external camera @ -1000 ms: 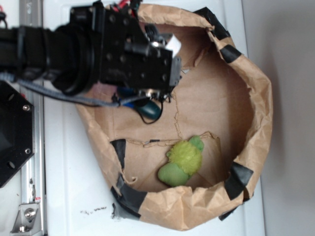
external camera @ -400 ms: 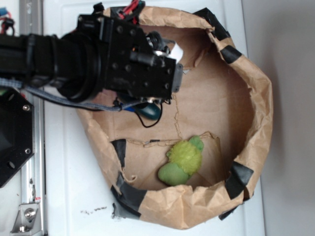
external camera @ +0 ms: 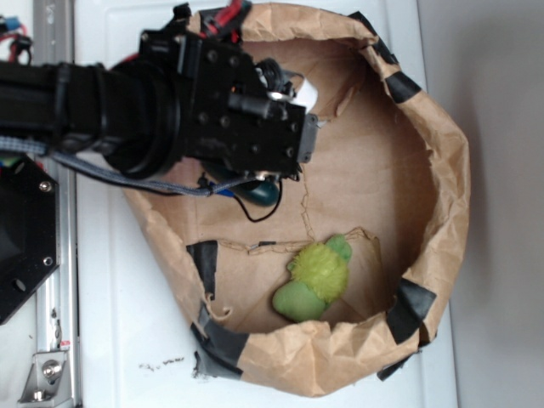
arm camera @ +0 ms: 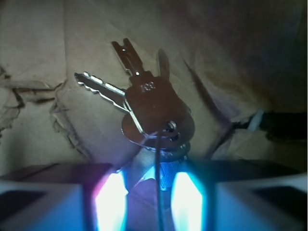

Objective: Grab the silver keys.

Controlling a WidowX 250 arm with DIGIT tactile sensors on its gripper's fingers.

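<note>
Because the silver keys [arm camera: 149, 113] lie on the floor of the paper bag [external camera: 442, 170], the arm is reached down into the bag from the upper left of the exterior frame, where the keys themselves are hidden beneath it. In the wrist view the gripper [arm camera: 149, 197] is seen at the bottom edge, its 2 glowing fingers [arm camera: 109, 199] set on either side of the key ring, seemingly pinched on it, though contact cannot be confirmed. The keys are shiny, fanned out with 2 toothed blades pointing to the upper left. A green fuzzy toy [external camera: 316, 279] lies well apart.
</note>
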